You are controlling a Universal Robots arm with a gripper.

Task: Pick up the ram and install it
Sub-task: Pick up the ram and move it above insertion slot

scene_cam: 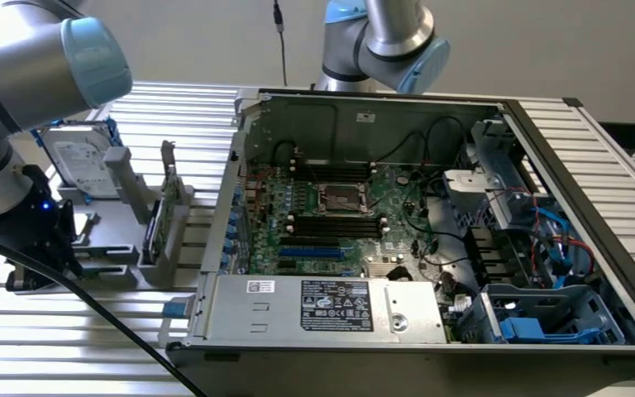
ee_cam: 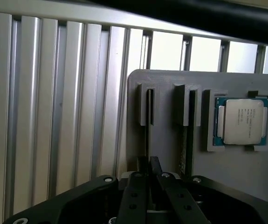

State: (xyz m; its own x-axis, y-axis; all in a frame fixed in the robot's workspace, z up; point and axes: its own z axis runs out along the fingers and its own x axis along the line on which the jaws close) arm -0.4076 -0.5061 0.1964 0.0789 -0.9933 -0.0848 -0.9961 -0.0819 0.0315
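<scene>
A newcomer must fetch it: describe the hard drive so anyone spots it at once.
Find the open computer case; a grey rack stands at its side toward the exterior view's left. The hard drive stands upright at the rack's far end: the only broad silver slab, blue-framed, with a white label.

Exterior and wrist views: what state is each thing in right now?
Case, open, lid off.
Ram, standing on edge in the holder, not installed.
Processor, lying flat in its holder recess.
Hard drive, standing upright in the holder.
Gripper, closed at the holder's slots.
</scene>
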